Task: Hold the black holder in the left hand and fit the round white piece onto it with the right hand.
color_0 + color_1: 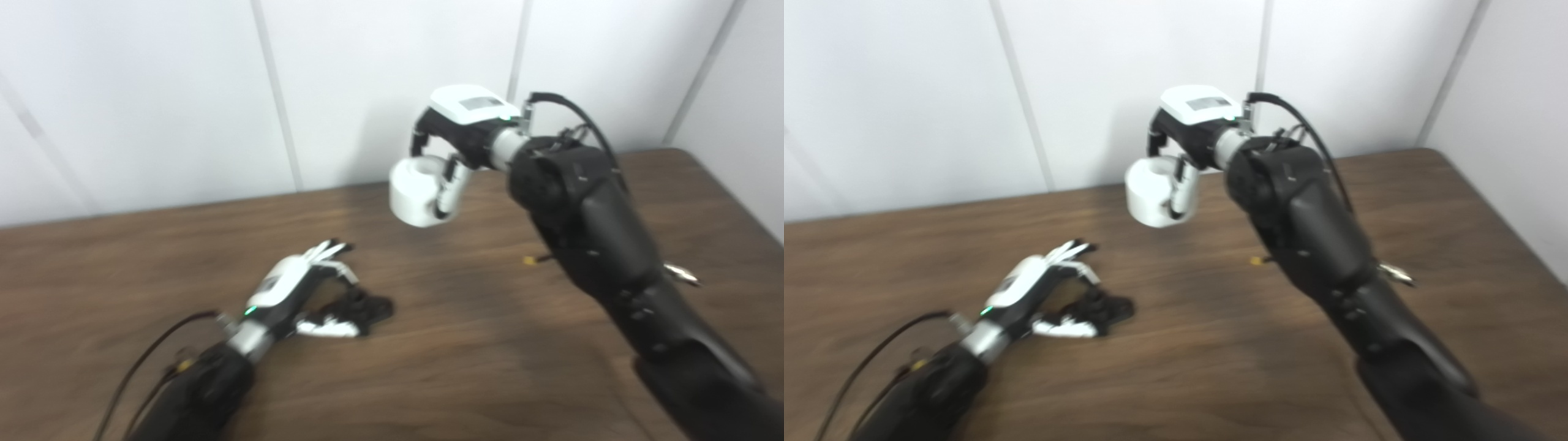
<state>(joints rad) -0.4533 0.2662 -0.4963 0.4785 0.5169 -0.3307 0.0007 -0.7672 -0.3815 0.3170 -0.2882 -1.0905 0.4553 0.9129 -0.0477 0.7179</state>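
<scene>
Black holder (pixel 361 308): small, dark, irregular outline, blurred, lying on brown wood-grain table (pixel 465 361) at front left. Left hand (pixel 300 288) low over it, fingers spread around it; actual grip cannot be told. Farther back, right hand (pixel 456 144) raised above table, clasping round white piece (pixel 416 191): smooth, cylindrical, hollow, interior unclear.

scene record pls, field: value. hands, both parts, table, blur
left hand: low at the table, fingers apart around the black holder; firm grasp not confirmed
black holder: on the table, not lifted
right hand: raised, shut on the round white piece
round white piece: in the air, apart from the holder, up and to its right
fit: not yet done
image: blurred, fine contact unclear
</scene>
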